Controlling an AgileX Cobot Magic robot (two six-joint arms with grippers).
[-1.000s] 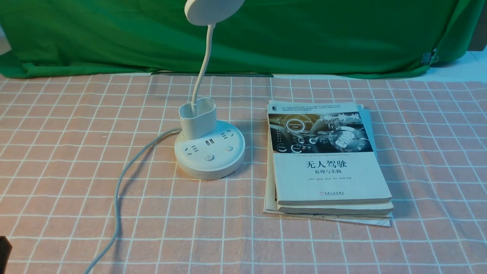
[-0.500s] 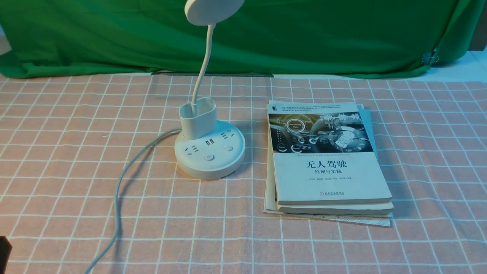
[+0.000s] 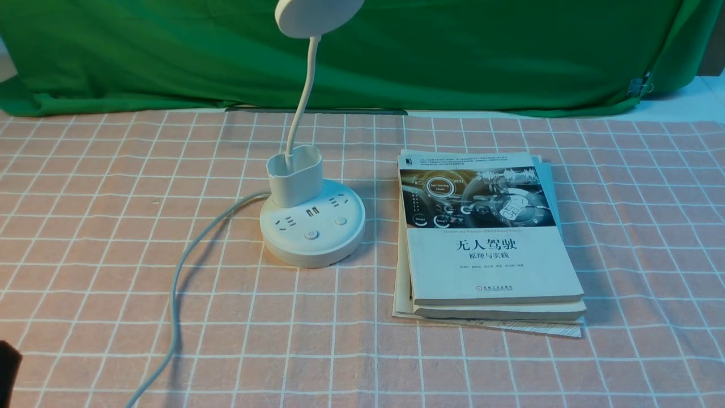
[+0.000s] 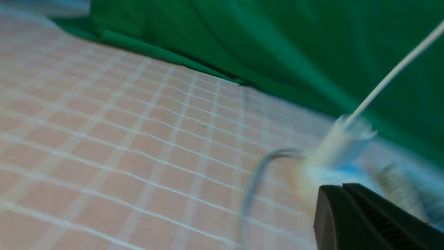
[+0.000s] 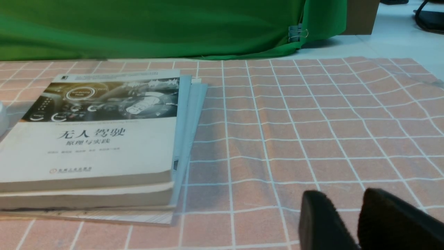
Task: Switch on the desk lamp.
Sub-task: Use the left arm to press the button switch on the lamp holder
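Note:
The white desk lamp stands mid-table, with its round base (image 3: 312, 232), oval cup (image 3: 294, 175), thin neck (image 3: 303, 90) and disc head (image 3: 317, 14). The base shows sockets and a round button (image 3: 310, 234) at the front. Its grey-white cord (image 3: 177, 294) runs off to the near left. My left gripper (image 4: 341, 187) is shut and empty, low at the near left, and shows as a dark sliver (image 3: 7, 368) in the front view. In the blurred left wrist view the lamp (image 4: 341, 142) lies ahead of it. My right gripper (image 5: 347, 199) is slightly open and empty over the cloth, right of the books.
A stack of books (image 3: 487, 238) lies right of the lamp, and also shows in the right wrist view (image 5: 93, 139). A pink checked cloth (image 3: 113, 198) covers the table. A green curtain (image 3: 453, 51) hangs along the far edge.
The dark sliver of my left gripper at the front view's bottom-left corner has risen slightly. The lamp, cord and books have not moved.

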